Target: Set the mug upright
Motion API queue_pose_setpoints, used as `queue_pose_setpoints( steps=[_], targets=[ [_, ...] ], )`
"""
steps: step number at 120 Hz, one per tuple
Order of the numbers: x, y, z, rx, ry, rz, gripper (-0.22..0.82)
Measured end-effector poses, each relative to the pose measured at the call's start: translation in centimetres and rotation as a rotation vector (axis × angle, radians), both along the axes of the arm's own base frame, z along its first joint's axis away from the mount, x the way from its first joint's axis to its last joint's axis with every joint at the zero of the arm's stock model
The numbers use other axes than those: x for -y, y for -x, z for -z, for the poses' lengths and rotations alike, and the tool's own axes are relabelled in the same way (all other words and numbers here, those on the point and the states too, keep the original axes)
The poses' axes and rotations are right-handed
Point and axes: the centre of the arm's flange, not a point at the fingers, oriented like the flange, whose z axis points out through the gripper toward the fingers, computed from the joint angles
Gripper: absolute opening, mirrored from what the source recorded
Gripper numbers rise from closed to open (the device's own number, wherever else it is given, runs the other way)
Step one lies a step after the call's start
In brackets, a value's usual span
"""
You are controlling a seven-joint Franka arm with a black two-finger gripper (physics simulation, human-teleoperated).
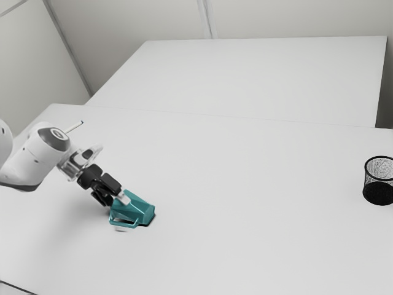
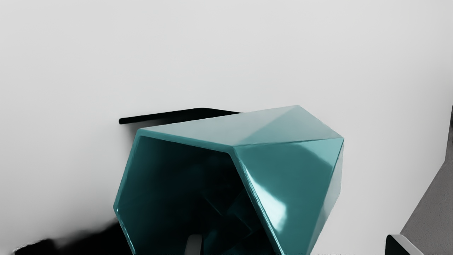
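Teal mug (image 1: 144, 212) on its side on the table (image 1: 245, 246), well in from the far edge, toward exterior view's left; black mesh cup (image 1: 379, 190) toward exterior view's right. Gripper (image 1: 115, 198) at mug's mouth, jaws wide, one finger (image 2: 194, 245) overlapping the opening in wrist view

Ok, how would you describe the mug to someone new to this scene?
On the white table, follow the arm to its jaws in the exterior view. There lies a tipped mug, mouth toward them. Unlike the round black mesh cup at that view's right edge, it's teal and faceted.
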Motion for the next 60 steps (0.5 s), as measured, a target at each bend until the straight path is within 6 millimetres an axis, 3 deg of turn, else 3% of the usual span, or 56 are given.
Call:
queue_pose_setpoints(
  steps=[24, 60],
  targets=[
    [0.9, 0.9, -0.6, 0.019, 0.009, -0.005, 0.50],
    [1.6, 0.5, -1.8, 0.042, 0.003, 0.000, 0.16]
  ],
)
